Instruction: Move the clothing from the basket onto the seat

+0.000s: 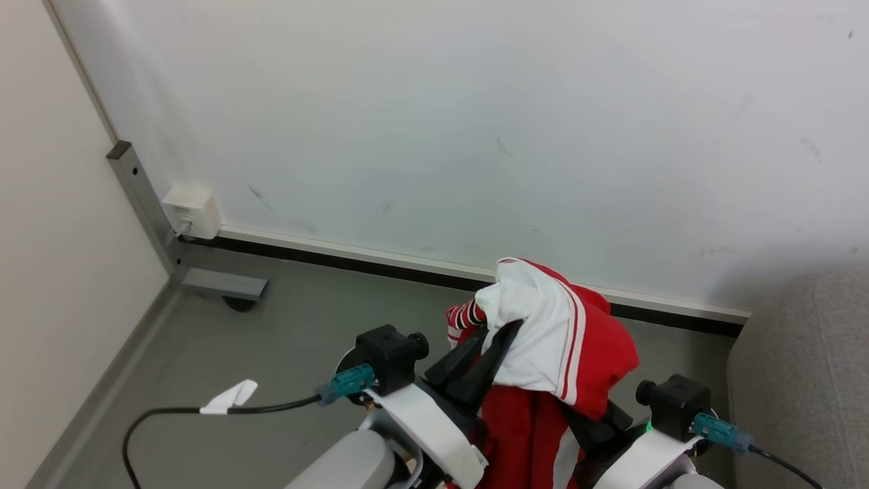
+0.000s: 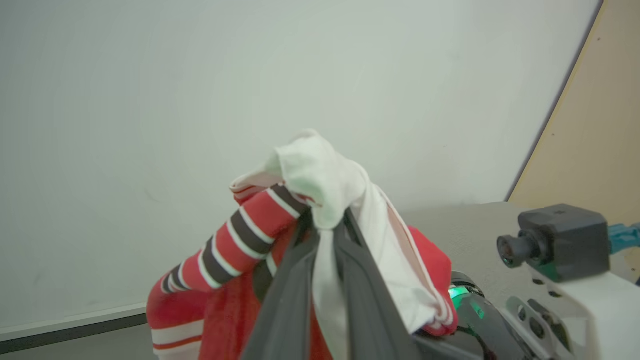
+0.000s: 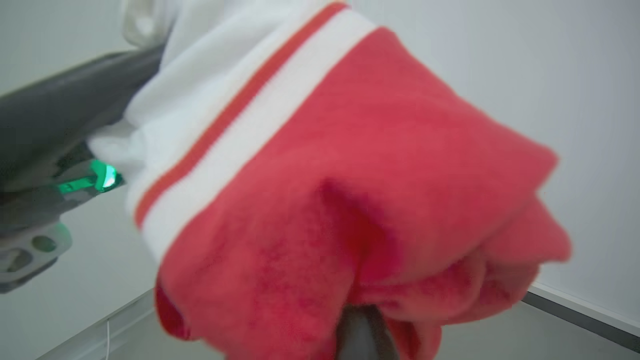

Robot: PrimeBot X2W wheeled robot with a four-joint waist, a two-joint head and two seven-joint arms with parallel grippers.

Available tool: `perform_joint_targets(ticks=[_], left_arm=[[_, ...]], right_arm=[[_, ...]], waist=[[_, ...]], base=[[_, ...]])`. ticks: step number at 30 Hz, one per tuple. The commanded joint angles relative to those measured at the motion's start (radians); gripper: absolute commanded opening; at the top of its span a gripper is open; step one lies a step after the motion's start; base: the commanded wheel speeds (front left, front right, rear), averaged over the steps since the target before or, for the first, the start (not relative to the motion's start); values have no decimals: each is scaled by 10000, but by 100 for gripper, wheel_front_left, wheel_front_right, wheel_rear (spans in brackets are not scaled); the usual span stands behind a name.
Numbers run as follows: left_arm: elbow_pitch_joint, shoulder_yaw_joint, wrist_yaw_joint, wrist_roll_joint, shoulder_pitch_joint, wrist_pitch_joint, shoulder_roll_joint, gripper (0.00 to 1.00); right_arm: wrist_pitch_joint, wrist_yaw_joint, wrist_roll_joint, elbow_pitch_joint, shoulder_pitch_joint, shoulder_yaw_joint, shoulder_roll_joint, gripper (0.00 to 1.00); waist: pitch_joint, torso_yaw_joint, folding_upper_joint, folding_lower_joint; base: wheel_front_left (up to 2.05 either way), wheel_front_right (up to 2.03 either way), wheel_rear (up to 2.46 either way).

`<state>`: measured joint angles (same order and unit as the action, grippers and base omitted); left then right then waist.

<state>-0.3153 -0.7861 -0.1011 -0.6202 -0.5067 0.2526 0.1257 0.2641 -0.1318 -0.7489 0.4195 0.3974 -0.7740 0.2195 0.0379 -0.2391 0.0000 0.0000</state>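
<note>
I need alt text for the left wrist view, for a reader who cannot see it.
Two dark fingers of the left gripper pinch a white fold of the red-and-white clothing, with its striped cuff to the left, before a pale wall.

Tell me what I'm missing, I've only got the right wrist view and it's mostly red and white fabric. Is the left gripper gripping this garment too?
Observer: Yes. In the left wrist view the left gripper is shut on a white fold of the red and white garment.
Operator: What part of it is near that grip?
Observer: A striped cuff in red, white and black sticks out just beside that gripper.
Operator: And where's the sofa from here?
Observer: In the head view the grey sofa sits at the lower right, on the robot's right of the garment and apart from it.
</note>
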Motion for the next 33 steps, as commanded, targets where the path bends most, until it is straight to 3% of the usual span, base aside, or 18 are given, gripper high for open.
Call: perform_joint_targets(ticks=[1, 2, 3, 4, 19, 33], left_arm=[[-56, 8, 20, -69, 150, 23, 61, 0], [-76, -2, 25, -69, 169, 24, 63, 20], [-89, 5, 47, -81, 192, 28, 59, 67], [-107, 3, 54, -106, 236, 29, 62, 98], [165, 91, 318, -123, 609, 62, 262, 100], [478, 303, 390, 279, 809, 122, 268, 100]], right_arm=[[1, 22, 60, -144, -109, 84, 77, 0], [1, 22, 86, -224, -145, 127, 112, 0], [1, 22, 113, -299, -163, 172, 148, 0], [1, 22, 167, -374, -193, 232, 191, 0], [1, 22, 708, -1505, -782, 1155, 806, 0], [1, 22, 1166, -2292, -838, 2091, 1405, 0]], waist=[[7, 11, 0, 0], [14, 17, 0, 0], [19, 25, 0, 0], [25, 32, 0, 0], [90, 302, 0, 0], [-93, 1830, 0, 0]], base=[[0, 0, 0], [0, 0, 0], [0, 0, 0], [0, 0, 0], [0, 0, 0], [0, 0, 0]])
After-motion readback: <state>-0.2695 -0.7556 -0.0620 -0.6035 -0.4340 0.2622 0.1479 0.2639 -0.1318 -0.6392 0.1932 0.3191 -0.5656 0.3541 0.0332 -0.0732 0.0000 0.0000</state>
